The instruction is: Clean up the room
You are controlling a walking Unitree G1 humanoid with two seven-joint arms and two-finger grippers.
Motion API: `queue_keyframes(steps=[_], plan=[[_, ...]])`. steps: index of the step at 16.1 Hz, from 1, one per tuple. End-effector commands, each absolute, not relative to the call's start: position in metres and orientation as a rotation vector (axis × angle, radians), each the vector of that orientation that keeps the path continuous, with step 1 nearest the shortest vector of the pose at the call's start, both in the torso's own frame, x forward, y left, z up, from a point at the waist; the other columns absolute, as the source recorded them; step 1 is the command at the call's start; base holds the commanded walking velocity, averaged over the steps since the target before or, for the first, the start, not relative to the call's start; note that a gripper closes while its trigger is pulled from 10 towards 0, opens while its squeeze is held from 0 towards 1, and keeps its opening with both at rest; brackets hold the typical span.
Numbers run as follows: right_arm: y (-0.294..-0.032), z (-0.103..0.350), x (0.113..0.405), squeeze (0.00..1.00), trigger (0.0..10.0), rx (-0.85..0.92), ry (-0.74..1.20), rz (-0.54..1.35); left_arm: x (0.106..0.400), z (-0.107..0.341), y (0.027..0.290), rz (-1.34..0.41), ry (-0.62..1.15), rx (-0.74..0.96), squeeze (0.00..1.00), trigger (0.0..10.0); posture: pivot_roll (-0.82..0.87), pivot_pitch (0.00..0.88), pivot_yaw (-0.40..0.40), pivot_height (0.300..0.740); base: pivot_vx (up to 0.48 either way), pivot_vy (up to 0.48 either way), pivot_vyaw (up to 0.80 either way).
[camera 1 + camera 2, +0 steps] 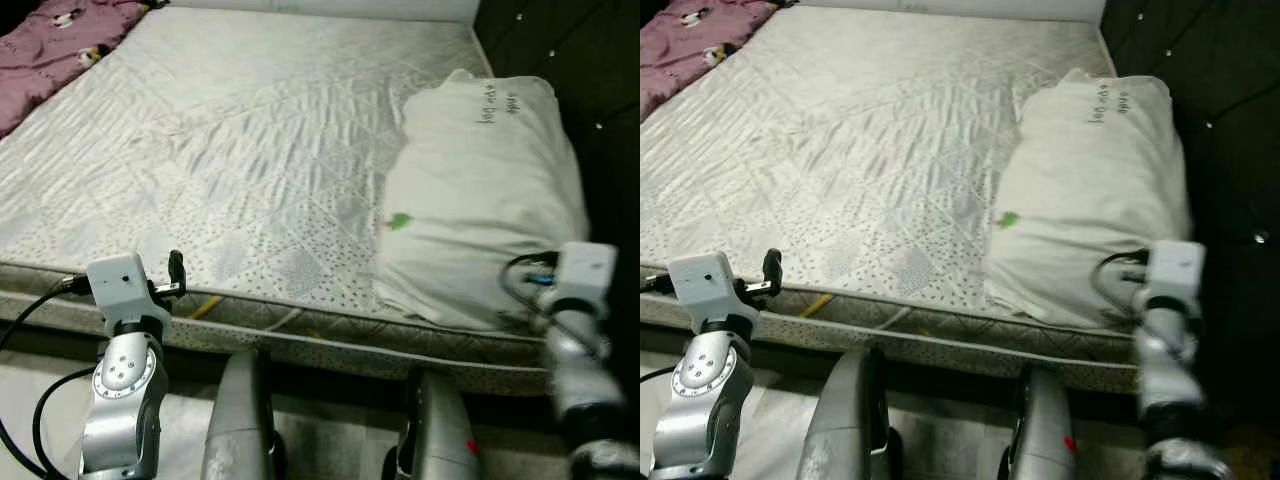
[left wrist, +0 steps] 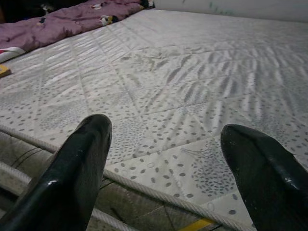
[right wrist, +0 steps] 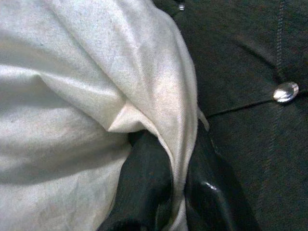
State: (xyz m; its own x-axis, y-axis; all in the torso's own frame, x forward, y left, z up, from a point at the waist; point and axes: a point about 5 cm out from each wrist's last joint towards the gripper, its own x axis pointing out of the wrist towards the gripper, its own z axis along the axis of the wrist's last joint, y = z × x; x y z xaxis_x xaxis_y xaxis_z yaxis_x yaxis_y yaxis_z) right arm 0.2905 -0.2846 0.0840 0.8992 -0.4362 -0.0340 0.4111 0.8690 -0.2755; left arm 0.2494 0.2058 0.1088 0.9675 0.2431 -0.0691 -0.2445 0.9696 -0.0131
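A white pillow [image 1: 480,200] with a small green mark lies at the right end of the quilted mattress [image 1: 230,130], against the dark tufted headboard [image 1: 590,60]. My right gripper [image 3: 175,192] is at the pillow's near right corner, its black fingers shut on a fold of the pillowcase. My left gripper [image 2: 163,139] hovers open at the mattress's near edge on the left, with nothing between its fingers [image 2: 82,159]. A purple blanket [image 1: 50,45] lies bunched at the far left of the bed.
The mattress's near edge [image 1: 300,330] runs across in front of me, with a yellow strip [image 1: 205,305] showing under it. My own legs [image 1: 240,420] stand close to the bed frame. A silver button [image 3: 286,91] studs the headboard beside the pillow.
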Motion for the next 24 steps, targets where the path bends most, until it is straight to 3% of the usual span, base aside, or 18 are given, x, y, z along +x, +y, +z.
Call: queue_keyframes(steps=[1, 4, 10, 14, 17, 21, 22, 23, 24], plan=[[-0.264, 0.081, 0.289, 0.00, 0.0, -0.255, 0.094, -0.373, 0.251, 0.110, 0.207, 0.240, 0.073, -0.004, 0.00, 10.0, 0.12, 0.024, 0.037, 0.548, 0.000, 0.000, 0.00], [-0.252, 0.083, 0.297, 0.00, 0.0, -0.221, 0.095, -0.339, 0.251, 0.111, 0.209, 0.248, 0.069, -0.001, 0.00, 10.0, 0.12, 0.020, 0.035, 0.548, 0.000, 0.000, 0.00], [-0.344, 0.141, 0.327, 0.00, 0.0, -0.177, 0.135, -0.645, 0.252, 0.110, 0.207, 0.254, 0.068, -0.010, 0.00, 10.0, 0.12, 0.009, 0.025, 0.548, 0.000, 0.000, 0.00], [-0.381, 0.178, 0.324, 0.00, 0.0, -0.153, 0.094, -0.771, 0.252, 0.110, 0.209, 0.264, 0.063, -0.009, 0.00, 10.0, 0.13, 0.000, 0.013, 0.548, 0.000, 0.000, 0.00], [-0.382, 0.173, 0.323, 0.00, 0.0, -0.150, 0.111, -0.778, 0.253, 0.110, 0.210, 0.266, 0.062, -0.007, 0.00, 10.0, 0.13, 0.000, 0.014, 0.548, 0.000, 0.000, 0.00], [-0.353, 0.123, 0.321, 0.00, 0.0, -0.133, 0.237, -0.692, 0.257, 0.110, 0.206, 0.254, 0.059, -0.012, 0.00, 10.0, 0.12, 0.000, 0.021, 0.548, 0.000, 0.000, 0.00], [-0.346, 0.113, 0.320, 0.00, 3.4, -0.134, 0.264, -0.680, 0.259, 0.111, 0.205, 0.250, 0.059, -0.012, 0.00, 10.0, 0.12, 0.000, 0.020, 0.548, 0.000, 0.000, 0.00], [-0.340, 0.105, 0.320, 0.00, 10.0, -0.125, 0.286, -0.664, 0.260, 0.111, 0.204, 0.247, 0.057, -0.012, 0.00, 10.0, 0.12, 0.000, 0.018, 0.548, 0.000, 0.000, 0.00], [-0.333, 0.099, 0.320, 0.00, 10.0, -0.124, 0.298, -0.647, 0.261, 0.111, 0.204, 0.247, 0.056, -0.011, 0.00, 10.0, 0.12, 0.000, 0.016, 0.548, 0.000, 0.000, 0.00]])
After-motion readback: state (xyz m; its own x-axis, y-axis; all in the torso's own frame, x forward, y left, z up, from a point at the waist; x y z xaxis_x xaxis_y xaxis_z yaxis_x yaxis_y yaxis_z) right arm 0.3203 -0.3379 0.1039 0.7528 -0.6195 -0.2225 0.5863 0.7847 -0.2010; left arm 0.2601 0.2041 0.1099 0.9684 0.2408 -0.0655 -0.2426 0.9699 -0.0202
